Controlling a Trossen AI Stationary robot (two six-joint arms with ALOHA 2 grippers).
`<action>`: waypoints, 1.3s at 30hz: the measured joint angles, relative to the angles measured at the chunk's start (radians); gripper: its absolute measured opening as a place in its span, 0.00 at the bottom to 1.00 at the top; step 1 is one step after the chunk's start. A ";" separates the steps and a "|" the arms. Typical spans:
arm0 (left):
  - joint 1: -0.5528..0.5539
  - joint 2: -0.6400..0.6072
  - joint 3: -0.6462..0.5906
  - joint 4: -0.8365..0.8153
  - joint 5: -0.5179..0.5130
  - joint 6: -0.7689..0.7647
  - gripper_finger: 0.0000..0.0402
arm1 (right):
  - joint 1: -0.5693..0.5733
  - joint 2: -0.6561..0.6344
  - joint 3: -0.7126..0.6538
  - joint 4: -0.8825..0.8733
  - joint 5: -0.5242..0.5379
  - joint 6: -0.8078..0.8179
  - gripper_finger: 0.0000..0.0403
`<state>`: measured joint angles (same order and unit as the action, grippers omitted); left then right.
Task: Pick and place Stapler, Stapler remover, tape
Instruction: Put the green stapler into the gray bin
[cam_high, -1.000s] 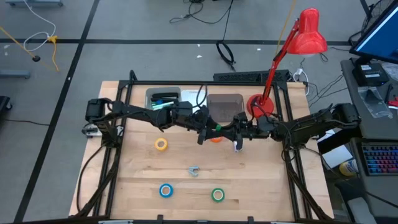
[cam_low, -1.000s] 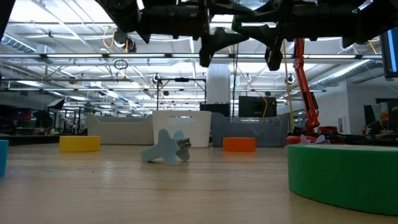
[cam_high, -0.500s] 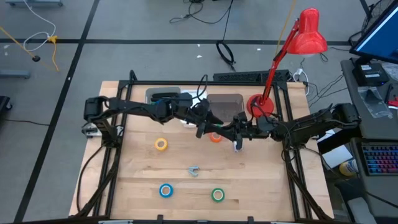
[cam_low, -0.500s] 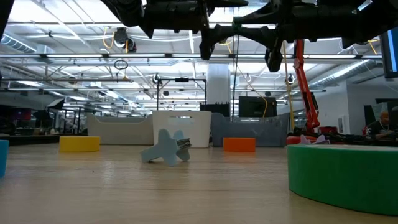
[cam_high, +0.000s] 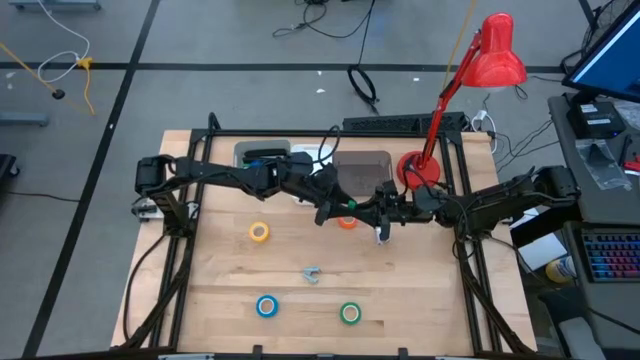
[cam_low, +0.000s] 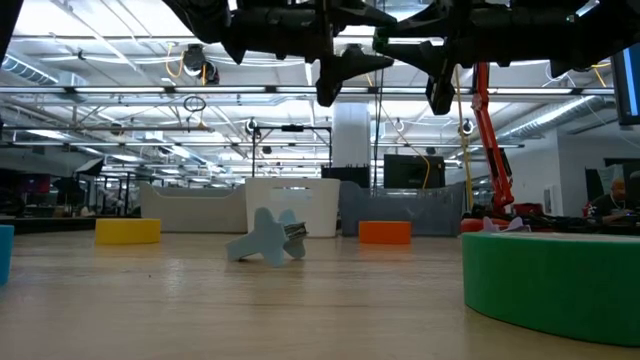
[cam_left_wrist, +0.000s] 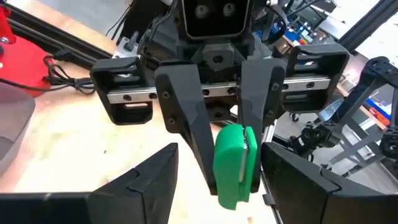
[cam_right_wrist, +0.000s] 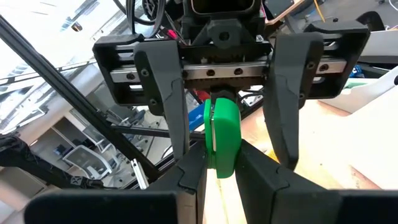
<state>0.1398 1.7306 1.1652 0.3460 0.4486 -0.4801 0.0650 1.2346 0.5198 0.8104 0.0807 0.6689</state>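
Note:
My right gripper (cam_right_wrist: 222, 163) is shut on a small green plastic piece (cam_high: 349, 206) with a pale strip, held high over the orange tape (cam_high: 346, 222). My left gripper (cam_left_wrist: 217, 171) faces it, open, with a finger on either side of the piece and touching nothing. The yellow tape (cam_high: 259, 232), blue tape (cam_high: 266, 306) and green tape (cam_high: 350, 313) lie flat on the table. The grey-blue stapler remover (cam_low: 268, 238) rests on its wings mid-table. I cannot pick out the stapler. My right gripper pinches the green piece between its two fingers, at the end of it nearest the gripper (cam_right_wrist: 221, 169). The fingers (cam_left_wrist: 193, 140) lie level and come from the table's right. The piece stands on edge, reaches out past the fingertips and is clear of the table.
At the table's far edge stand a grey bin (cam_high: 240, 150) with dark items in it, a white bin, another grey bin (cam_high: 362, 175) and a red lamp's base (cam_high: 415, 170). Black frame rails (cam_high: 185, 250) run along the left and right sides.
My left arm has swung a little toward the far edge and its gripper has tipped slightly, with its fingers staying around the green piece. My right gripper and the piece have kept still.

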 joint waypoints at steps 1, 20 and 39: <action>0.000 0.000 0.000 0.003 0.000 0.000 0.58 | 0.000 0.000 0.000 0.000 0.000 0.000 0.15; 0.017 0.000 0.000 0.067 0.032 -0.020 0.55 | 0.000 0.000 0.000 0.000 0.000 0.008 0.15; 0.018 0.000 0.000 0.060 0.045 0.015 0.15 | 0.000 0.000 -0.001 0.001 -0.005 0.011 0.17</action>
<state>0.1575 1.7306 1.1648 0.4059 0.4934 -0.4646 0.0654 1.2343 0.5190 0.8116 0.0761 0.6800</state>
